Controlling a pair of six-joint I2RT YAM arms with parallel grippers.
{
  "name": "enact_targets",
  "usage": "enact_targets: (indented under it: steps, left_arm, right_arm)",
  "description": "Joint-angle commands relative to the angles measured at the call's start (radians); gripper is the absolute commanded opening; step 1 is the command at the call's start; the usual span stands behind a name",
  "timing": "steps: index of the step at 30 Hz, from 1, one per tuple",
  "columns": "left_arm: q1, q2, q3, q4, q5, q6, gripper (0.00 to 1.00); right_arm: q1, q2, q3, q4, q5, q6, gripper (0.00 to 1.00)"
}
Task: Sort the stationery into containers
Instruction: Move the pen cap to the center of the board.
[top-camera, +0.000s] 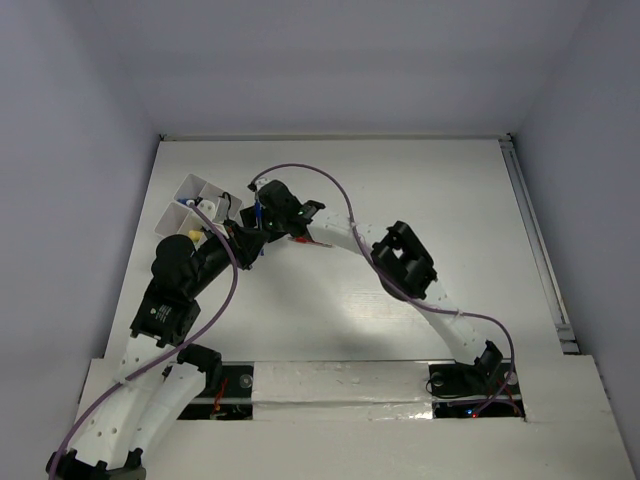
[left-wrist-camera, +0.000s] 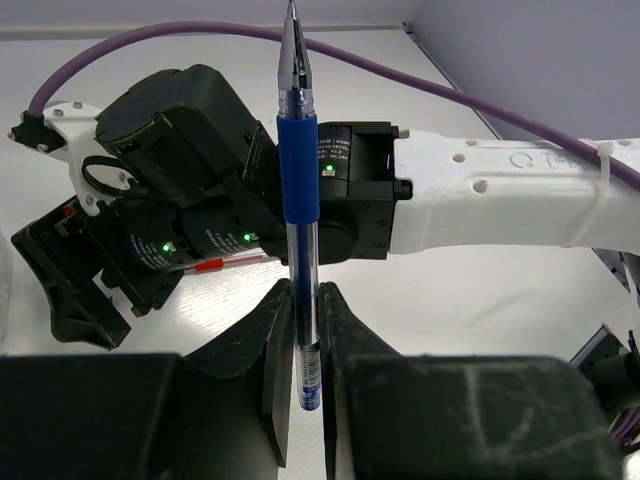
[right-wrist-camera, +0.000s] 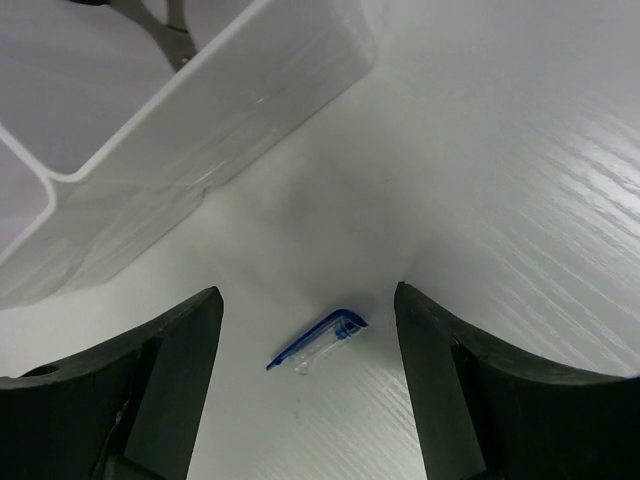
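Observation:
My left gripper (left-wrist-camera: 305, 300) is shut on the lower barrel of a blue pen (left-wrist-camera: 298, 170) and holds it upright, uncapped tip up. In the top view the left gripper (top-camera: 248, 238) and pen (top-camera: 258, 214) are just right of the white organiser box (top-camera: 178, 186). My right gripper (right-wrist-camera: 305, 295) is open and empty above the table, with a clear blue pen cap (right-wrist-camera: 318, 342) lying between its fingers. The box's wall (right-wrist-camera: 200, 130) is close behind. A thin red pen (left-wrist-camera: 215, 266) lies on the table under the right arm and also shows in the top view (top-camera: 316, 243).
The box holds a yellow item (top-camera: 190, 237). The right arm's wrist (left-wrist-camera: 190, 180) is close behind the held pen. The two grippers nearly meet beside the box. The table's left edge (top-camera: 152, 200) runs close to the box.

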Motion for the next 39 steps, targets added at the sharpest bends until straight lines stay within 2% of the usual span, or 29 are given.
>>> enact_targets:
  steps: [1, 6, 8, 11, 19, 22, 25, 27, 32, 39]
  left_arm:
    - [-0.004, -0.016, 0.042, 0.034, 0.001, 0.008, 0.0]
    - [-0.004, -0.017, 0.04, 0.034, 0.001, 0.008, 0.0]
    - [-0.004, -0.017, 0.04, 0.034, 0.003, 0.008, 0.0]
    - [-0.004, -0.019, 0.042, 0.034, 0.003, 0.008, 0.0]
    - [-0.004, -0.028, 0.042, 0.032, 0.003, 0.009, 0.0]
    - [-0.004, -0.029, 0.042, 0.03, 0.003, 0.009, 0.0]
    - [-0.004, -0.032, 0.042, 0.029, 0.001, 0.009, 0.0]
    - [-0.004, -0.032, 0.043, 0.029, -0.003, 0.012, 0.0]
    - [-0.004, -0.032, 0.045, 0.024, -0.011, 0.014, 0.0]
    - [-0.004, -0.025, 0.045, 0.026, -0.013, 0.015, 0.0]
  right_arm:
    - [0.022, -0.039, -0.012, -0.096, 0.164, 0.004, 0.75]
    - [0.044, -0.047, -0.035, -0.1, 0.232, 0.039, 0.69]
    - [0.044, -0.04, -0.025, -0.113, 0.227, 0.05, 0.59]
    - [0.063, -0.021, -0.004, -0.13, 0.232, 0.05, 0.5]
    - [0.094, 0.0, -0.002, -0.155, 0.259, 0.062, 0.45]
    - [0.094, -0.006, -0.025, -0.147, 0.268, 0.062, 0.34]
    - [0.094, -0.01, -0.053, -0.144, 0.273, 0.06, 0.27]
    - [0.094, -0.018, -0.074, -0.137, 0.284, 0.062, 0.17]
    - [0.094, -0.121, -0.251, -0.074, 0.299, 0.05, 0.08]
    - [0.094, -0.371, -0.645, 0.025, 0.224, 0.007, 0.07]
